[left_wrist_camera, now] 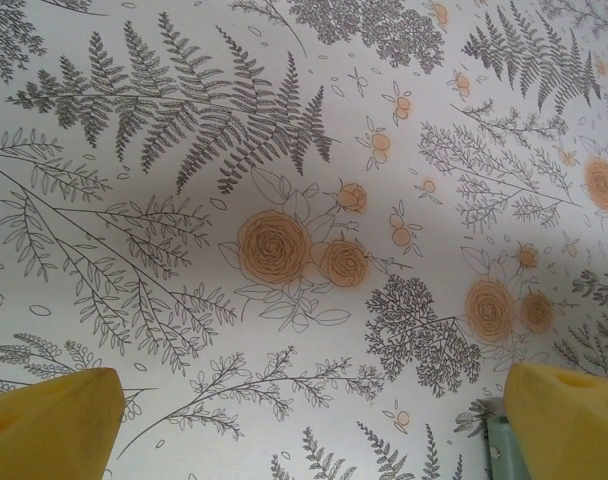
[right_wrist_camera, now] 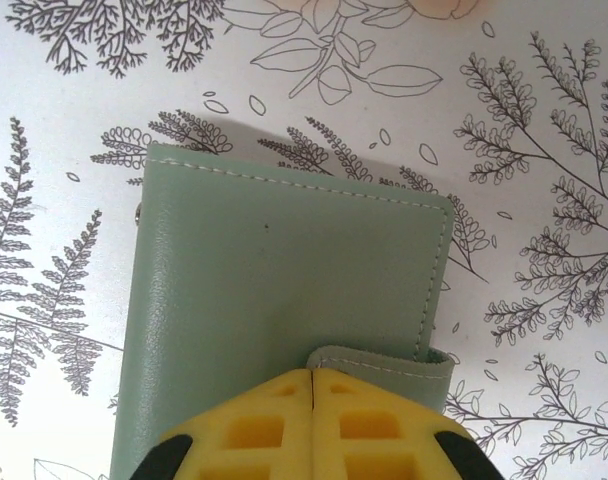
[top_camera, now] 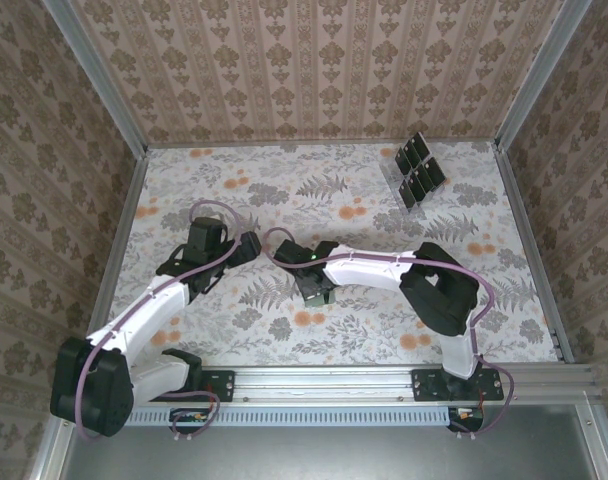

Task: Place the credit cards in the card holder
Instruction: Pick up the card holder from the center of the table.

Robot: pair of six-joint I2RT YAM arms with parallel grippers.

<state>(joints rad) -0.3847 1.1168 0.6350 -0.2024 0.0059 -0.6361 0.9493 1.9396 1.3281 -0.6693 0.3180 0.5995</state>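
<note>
Count: 2 arms, 2 end effectors, 1 card holder, 1 clear rack, and approx. 6 credit cards. The cards are very small in the top view, so this nr. is not sure. The cards are black and stand tilted in the clear tiered rack, at the far right of the worktop, well apart from both arms.

The card holder is grey-green w/ light stitching along its edge and one tiny dark dot near the middle. It lies flat on the worktop about the centre, under the right end effector. That end effector's yellow fingers are pressed together, no gap btw. them, and the tips are over the middle of the holder's cover, just beside a small folded flap. I cannot tell if any layer is pinched btw. them.

The left end effector is spread wide, w/ one yellow fingertip in each lower corner of its wrist view and bare worktop btw. them. A thin grey-green edge shows just beside the right-hand tip.

The surface is a white cloth w/ grey ferns and orange flowers. The walls on 3 sides have beige damask-stripe paper, w/ metal posts at the corners and a metal rail at the near edge carrying both bases.
</note>
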